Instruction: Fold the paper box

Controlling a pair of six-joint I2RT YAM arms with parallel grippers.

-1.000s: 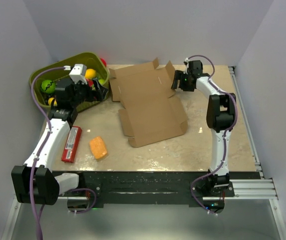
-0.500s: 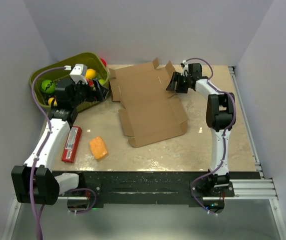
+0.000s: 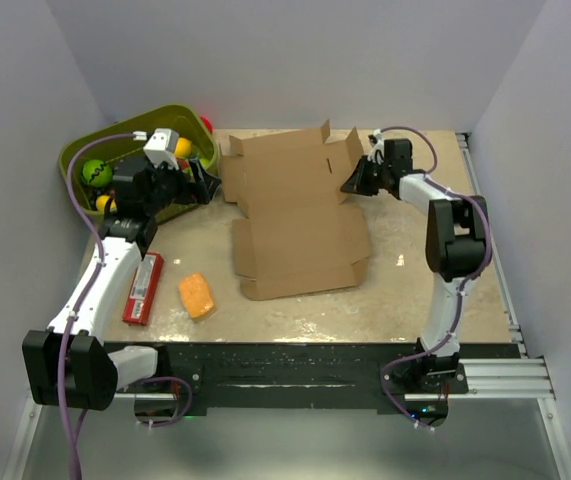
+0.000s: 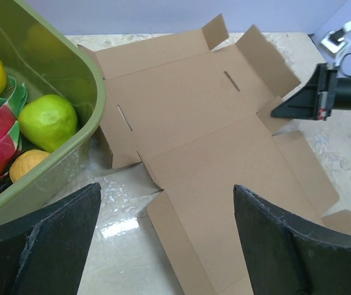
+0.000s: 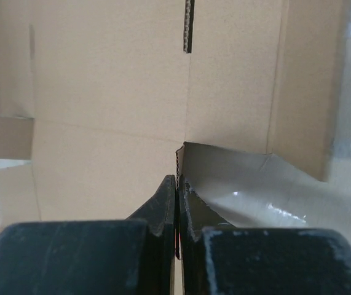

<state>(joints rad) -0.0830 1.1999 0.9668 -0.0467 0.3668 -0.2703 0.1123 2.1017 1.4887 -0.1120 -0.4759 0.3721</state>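
The paper box [image 3: 300, 215] lies unfolded on the table as a flat brown cardboard sheet, its far flaps tilted up. My right gripper [image 3: 350, 187] is at its right edge, shut on a small side flap. In the right wrist view the flap's corrugated edge stands pinched between the gripper's [image 5: 177, 179] tips, with the box [image 5: 101, 92] spread beyond. My left gripper [image 3: 200, 180] hovers open just left of the box, beside the bin. The left wrist view shows the box [image 4: 212, 123] past the wide-open left gripper [image 4: 166, 186], and the right gripper [image 4: 286, 109] on the flap.
An olive-green bin [image 3: 115, 150] with fruit stands at the back left, its wall [image 4: 70, 74] close to the left gripper. A red flat pack [image 3: 143, 288] and an orange block [image 3: 197, 295] lie near the front left. Walls enclose the table on three sides.
My right gripper has shut on the box's right flap and pulled back a little. The box has turned slightly and squared up, far flaps lifting. The left arm barely moved.
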